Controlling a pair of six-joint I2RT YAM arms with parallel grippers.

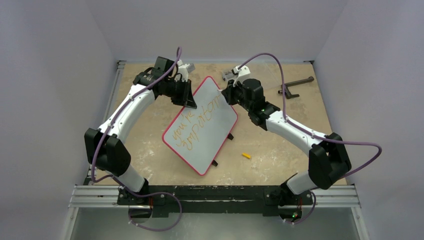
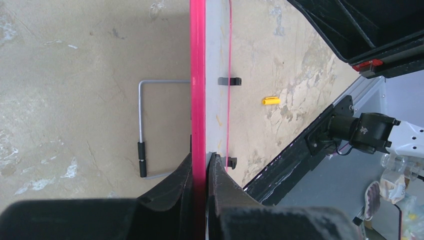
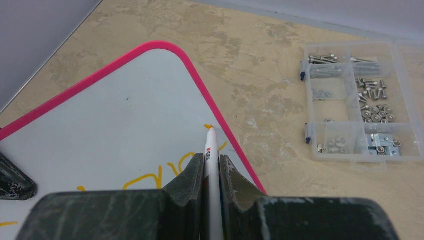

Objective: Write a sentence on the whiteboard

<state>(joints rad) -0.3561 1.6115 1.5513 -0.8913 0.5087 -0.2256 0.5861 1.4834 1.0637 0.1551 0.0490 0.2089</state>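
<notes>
The left end effector [image 2: 202,160] is clamped on the red rim of the whiteboard [image 1: 200,127], its fingers pinching the far edge. From its own camera the board runs straight out ahead of it, seen almost edge-on. That grip most likely steadies the board so it does not slide under the pen.

The right end effector [image 3: 211,162] is closed on a white marker [image 3: 211,142], which sticks out ahead between the fingers. Its orange tip sits at the board face, just inside the rim near the far rounded corner. The sentence [image 1: 192,127] trails back from that tip in slanted orange-yellow strokes: a short line starting with "you", then a longer word that ends at the pen. Judging by this, the writing is well along and little board is left ahead of the tip.

Just beyond the right end effector, a short way from the board, a clear parts box [image 3: 355,100] of screws rests on the surface [image 1: 150,150]. A small yellow cap [image 1: 245,155] lies back towards the arm bases, near the board's tabbed edge. A bent wire bracket [image 2: 142,125] lies on the other side of the board from the cap. The two end effectors are near each other at the board's far end, so the closest obstacle for the pen is probably the left one.
</notes>
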